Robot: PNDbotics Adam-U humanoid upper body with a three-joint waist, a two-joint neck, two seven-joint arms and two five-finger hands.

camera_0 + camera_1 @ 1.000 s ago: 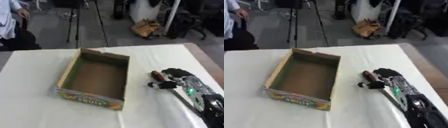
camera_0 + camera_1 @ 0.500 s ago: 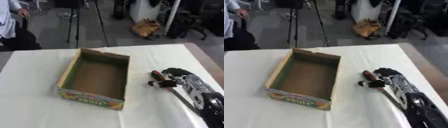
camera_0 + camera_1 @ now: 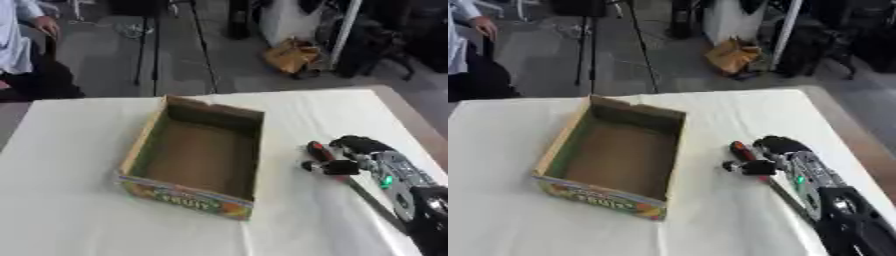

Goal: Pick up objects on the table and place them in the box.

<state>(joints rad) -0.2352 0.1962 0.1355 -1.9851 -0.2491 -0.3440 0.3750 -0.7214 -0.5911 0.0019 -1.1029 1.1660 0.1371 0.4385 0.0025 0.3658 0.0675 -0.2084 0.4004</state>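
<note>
Much of the right arm (image 3: 411, 195) was cut off by the lower right corner of both views, and the left hand did not show at all. The thing under the right hand (image 3: 363, 150) was hard to make out: a long tool with a red and black handle (image 3: 318, 152) lay on the white table (image 3: 70, 220), and a thin dark shaft (image 3: 372, 202) ran from it toward the lower right, partly hidden beside the forearm. Whether it was a screwdriver could not be told for certain.

The cardboard box (image 3: 197, 152) sat well to the left of the tool, near the middle of the table, its long side running away from the robot. Its front wall carried a colourful printed label (image 3: 184, 199). Only the brown floor of the box showed inside; no object could be seen in it.

The right hand reached in from the lower right, palm down, with its dark fingers (image 3: 750, 167) curled over the tool's handle and apparently closing round it while the tool rested on the table.
</note>
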